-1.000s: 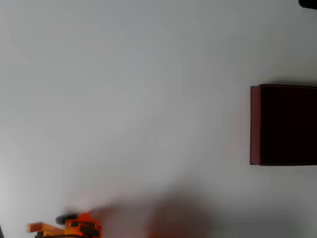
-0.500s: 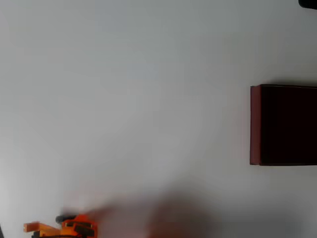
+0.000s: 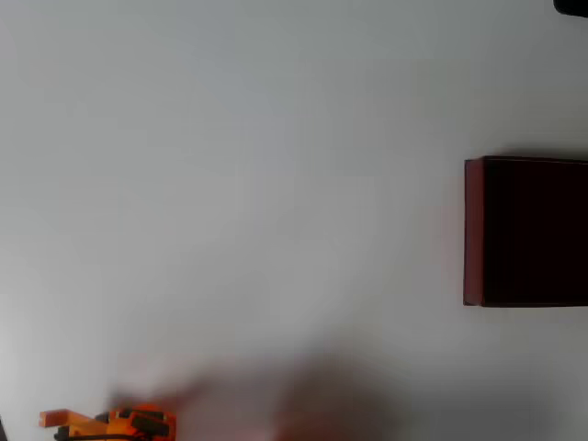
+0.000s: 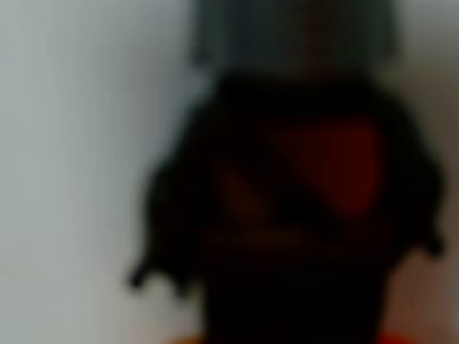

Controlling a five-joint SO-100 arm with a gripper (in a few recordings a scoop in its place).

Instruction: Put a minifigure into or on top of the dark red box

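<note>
One figure close to the lens, box far across the table

Nearest, the wrist view is blurred: a dark minifigure (image 4: 287,208) with a red patch on its front looms right at the camera, so I judge it sits between the fingers, though whether the jaws are clamped or slack cannot be told. From overhead, the orange gripper (image 3: 106,424) pokes in at the bottom-left edge of the white table (image 3: 257,165), with a blurred shadow beside it. Far off, the dark red box (image 3: 525,231) sits against the right edge, its near-black inside showing. Judging by this, the step in hand is the pickup or the start of carrying; next comes a long traverse rightward to above the box, then release
</note>
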